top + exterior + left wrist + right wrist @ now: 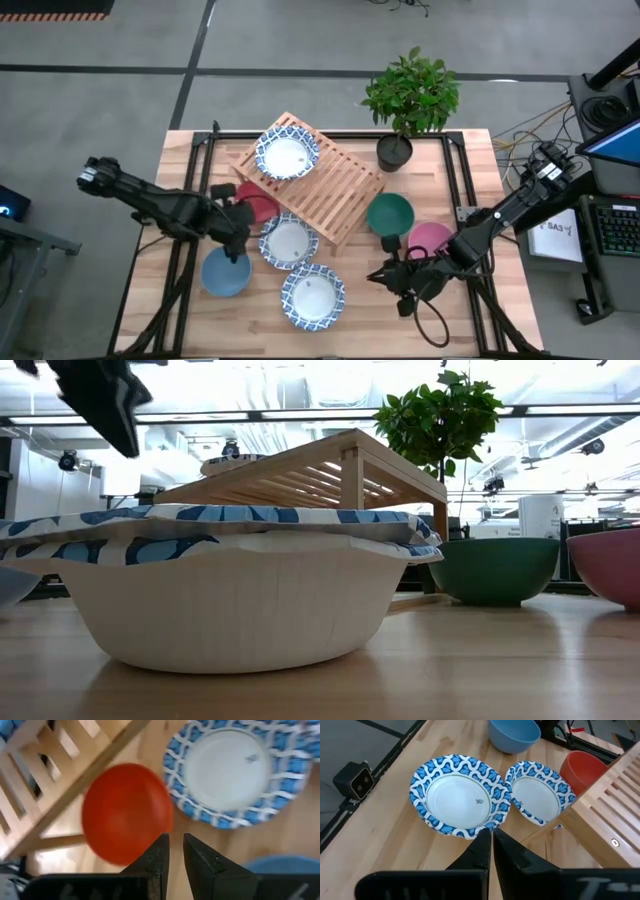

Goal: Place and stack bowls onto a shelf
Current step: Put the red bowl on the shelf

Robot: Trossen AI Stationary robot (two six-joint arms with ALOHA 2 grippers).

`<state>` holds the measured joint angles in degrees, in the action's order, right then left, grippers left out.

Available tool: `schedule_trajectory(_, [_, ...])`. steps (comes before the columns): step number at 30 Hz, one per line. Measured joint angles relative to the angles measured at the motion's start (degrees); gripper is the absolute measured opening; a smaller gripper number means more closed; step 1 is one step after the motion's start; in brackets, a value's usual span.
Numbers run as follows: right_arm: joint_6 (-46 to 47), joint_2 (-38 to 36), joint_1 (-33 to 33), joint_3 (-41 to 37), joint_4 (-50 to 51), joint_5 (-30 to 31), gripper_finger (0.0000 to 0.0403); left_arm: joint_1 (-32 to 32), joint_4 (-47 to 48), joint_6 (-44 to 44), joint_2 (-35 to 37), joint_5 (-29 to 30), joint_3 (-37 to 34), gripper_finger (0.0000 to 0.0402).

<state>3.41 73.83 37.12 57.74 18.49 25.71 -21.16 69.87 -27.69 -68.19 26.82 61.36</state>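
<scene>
The wooden slatted shelf point(325, 180) stands mid-table with one blue-rimmed white bowl point(287, 155) on its slats. The red bowl point(256, 204) sits on the table at the shelf's left edge. Two more blue-rimmed bowls point(289, 241) point(313, 297) and the blue bowl point(225, 272) rest on the table nearer me, the green bowl point(390, 214) and pink bowl point(431, 239) to the right. My left gripper point(175, 847) hovers between the red bowl point(125, 812) and the blue one, almost shut and empty. My right gripper point(491, 840) is shut and empty, right of the nearest patterned bowl point(460, 795).
A potted plant point(408, 105) stands at the table's far edge, right of the shelf. The black table frame point(465, 185) runs along both sides. A cable loops in the air beside my right wrist. The shelf's right half shows bare slats point(350, 185).
</scene>
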Motion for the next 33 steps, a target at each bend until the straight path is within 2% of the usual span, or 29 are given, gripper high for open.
schedule_trajectory(4, [-0.5,0.0,0.0,0.0,0.0,0.0,0.0009,0.3,-0.5,1.1,-0.4,2.2,-3.9,0.0043])
schedule_trajectory(7, [-1.1,0.0,0.0,0.0,0.0,-0.1,0.0009,0.4,-1.4,-1.6,-0.3,2.2,-6.7,0.0059])
schedule_trajectory(12, [-2.1,0.0,0.0,-0.1,0.0,-0.1,0.0009,0.4,-6.0,-3.2,-0.2,2.3,-11.6,0.0114])
schedule_trajectory(16, [-2.6,0.0,0.0,-0.1,0.0,-0.1,0.0009,0.4,-10.2,-1.9,-0.2,4.1,-15.7,0.0159])
schedule_trajectory(19, [-2.5,0.0,0.0,-0.1,0.0,-0.1,0.0009,0.4,-13.6,0.2,-0.2,4.3,-18.3,0.0178])
schedule_trajectory(24, [-2.6,0.0,0.0,-0.1,-0.1,-0.1,0.0009,0.8,-16.7,0.1,-0.4,5.0,-20.2,0.0183])
schedule_trajectory(33, [-3.0,0.1,0.0,-0.1,-0.2,-0.1,0.0009,2.4,-21.0,-0.1,-1.7,5.8,-21.8,0.0167])
